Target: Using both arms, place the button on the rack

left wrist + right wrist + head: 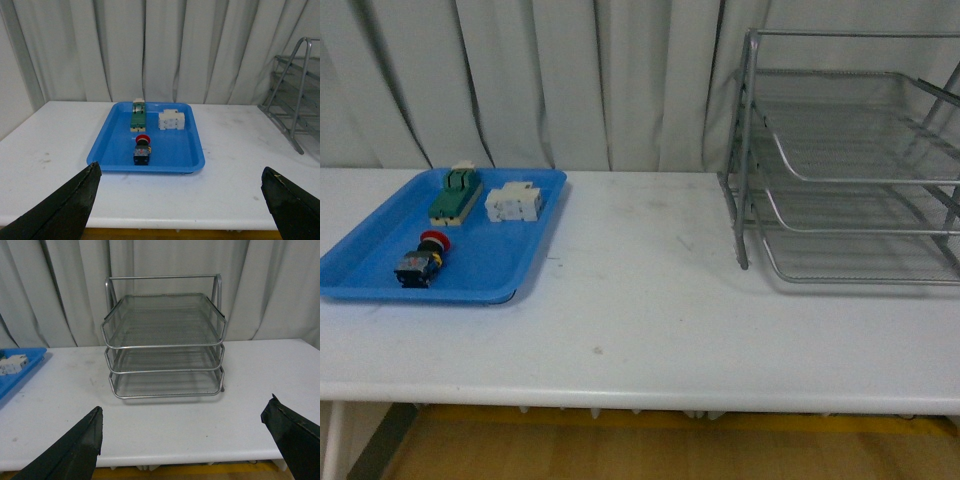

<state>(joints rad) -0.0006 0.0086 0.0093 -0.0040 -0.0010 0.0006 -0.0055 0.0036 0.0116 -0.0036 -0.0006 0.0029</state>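
red-capped button (422, 258) on blue tray (368, 266) | rack (840, 180) well apart | left gripper (180, 170), right gripper (185, 405) splayed

Left gripper (181, 170): jaws spread wide, black fingers (65, 207) far apart, tips pointing forward, nearly level.
Right gripper (185, 407): jaws spread just as wide, black fingers (295, 435) well apart, tips pointing forward.

Rack (860, 181), right of frame: silver metal wire mesh on tubular frame, dull sheen. Tray (380, 255), left: smooth blue plastic, slightly glossy; table (640, 300) white, smooth, matt, faintly smudged. Curtain (570, 80) behind: pale cloth, matt, in folds.
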